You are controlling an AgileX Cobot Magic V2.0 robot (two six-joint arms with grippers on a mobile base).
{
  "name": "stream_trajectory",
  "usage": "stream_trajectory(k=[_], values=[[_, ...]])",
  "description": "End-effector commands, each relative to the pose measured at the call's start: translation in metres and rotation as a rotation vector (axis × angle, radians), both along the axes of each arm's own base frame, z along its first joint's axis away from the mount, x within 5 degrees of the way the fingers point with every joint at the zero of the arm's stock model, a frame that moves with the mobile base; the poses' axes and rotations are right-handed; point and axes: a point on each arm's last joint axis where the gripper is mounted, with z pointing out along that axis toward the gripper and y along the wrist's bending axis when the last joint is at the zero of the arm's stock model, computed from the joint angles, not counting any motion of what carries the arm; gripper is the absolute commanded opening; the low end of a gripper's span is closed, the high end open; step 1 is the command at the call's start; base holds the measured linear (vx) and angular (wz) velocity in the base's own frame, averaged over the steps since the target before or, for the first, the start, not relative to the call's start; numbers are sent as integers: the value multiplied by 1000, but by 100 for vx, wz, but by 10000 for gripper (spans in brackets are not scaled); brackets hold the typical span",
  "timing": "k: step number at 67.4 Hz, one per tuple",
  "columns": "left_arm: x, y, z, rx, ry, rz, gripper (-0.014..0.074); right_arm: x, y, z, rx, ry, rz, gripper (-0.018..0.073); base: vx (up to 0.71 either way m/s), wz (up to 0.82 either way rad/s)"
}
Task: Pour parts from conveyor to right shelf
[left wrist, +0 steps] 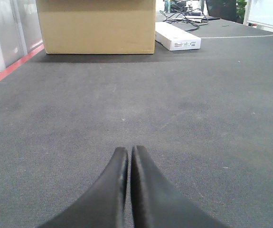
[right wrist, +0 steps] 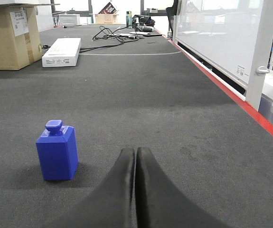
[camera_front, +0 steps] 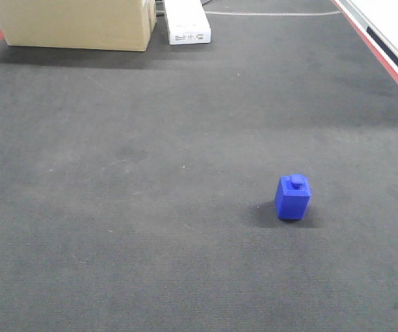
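left hand (left wrist: 128, 152): fingers pressed flat together with nothing between them, held well above a bare patch of belt (left wrist: 198, 133)
right hand (right wrist: 136, 151): same deal, fingers closed tip to tip and empty; the block is near it, a bit ahead and off to its left, not touching
blue block (camera_front: 293, 197): standing upright on the belt with its little round stud on top, right of centre in the front view, well apart from the boxes at the far end
belt: dark grey, finely ribbed, with a red stripe (camera_front: 392, 66) down the right edge and another one on the left
cardboard box (camera_front: 74, 24): far end, left side, sitting on the belt
white flat box (camera_front: 187, 24): just beside the cardboard box, on its right
cables (right wrist: 112, 34): loose tangle behind the white flat box; the other bits back there are too small to make out
white panel (right wrist: 217, 38): runs along past the right stripe, probably a board or partition, can't really tell
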Motion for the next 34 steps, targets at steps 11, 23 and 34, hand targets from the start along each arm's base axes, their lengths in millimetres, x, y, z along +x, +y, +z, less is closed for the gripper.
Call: stream_trajectory(k=[11,23,34], values=[[-1,0,13,-11,-96,-7,-6,0,0,4,-10,-75,3,-8,0,0],[-1,0,13,-11,-96,-7,-6,0,0,4,-10,-75,3,-8,0,0],[-1,0,13,-11,-96,-7,-6,0,0,4,-10,-75,3,-8,0,0]])
